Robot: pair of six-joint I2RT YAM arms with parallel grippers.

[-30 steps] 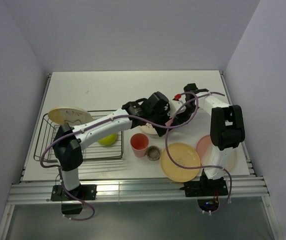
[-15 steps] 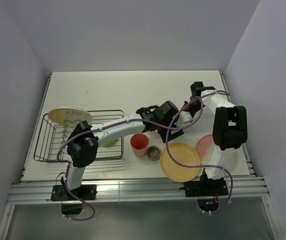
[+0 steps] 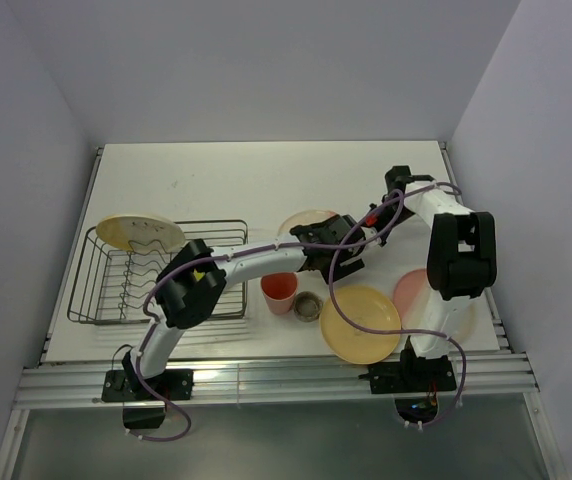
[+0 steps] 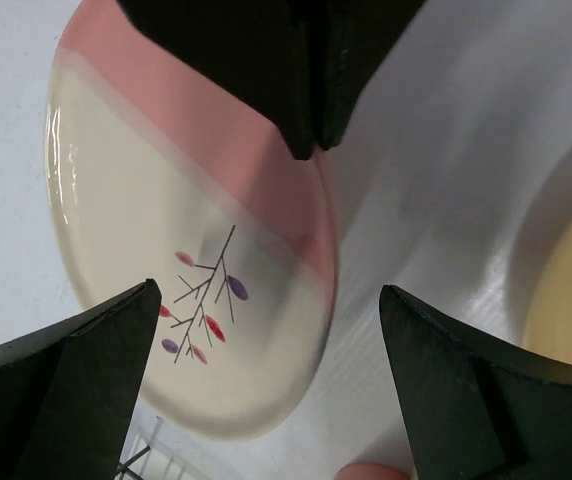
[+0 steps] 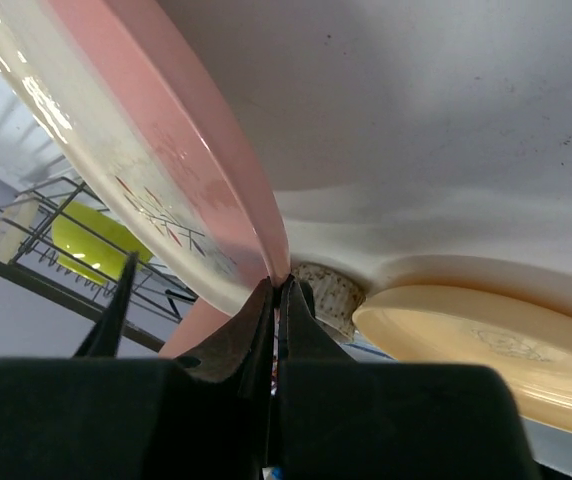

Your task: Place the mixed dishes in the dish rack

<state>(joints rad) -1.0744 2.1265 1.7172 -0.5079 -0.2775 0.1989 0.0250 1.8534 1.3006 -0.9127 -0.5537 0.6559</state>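
Right of the dish rack (image 3: pixel 116 290), right gripper (image 5: pixel 278 285) is clamped on the pink rim of the cream-and-pink plate (image 4: pixel 166 250) and holds it raised and tilted; my read is that it's presenting the plate for a handover. Left gripper (image 4: pixel 266 292) is wide open with a finger either side of the plate, gripping nothing. Rack contents are a cream plate (image 3: pixel 138 232) leaning at the far-left corner and a yellow-green bowl (image 5: pixel 91 238). Pink cup (image 3: pixel 278 288) and yellow-orange plate (image 3: pixel 361 322) sit right of the rack, not yet loaded.

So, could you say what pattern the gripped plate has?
Cream plate, pink band, sprig drawing; best in left wrist view.
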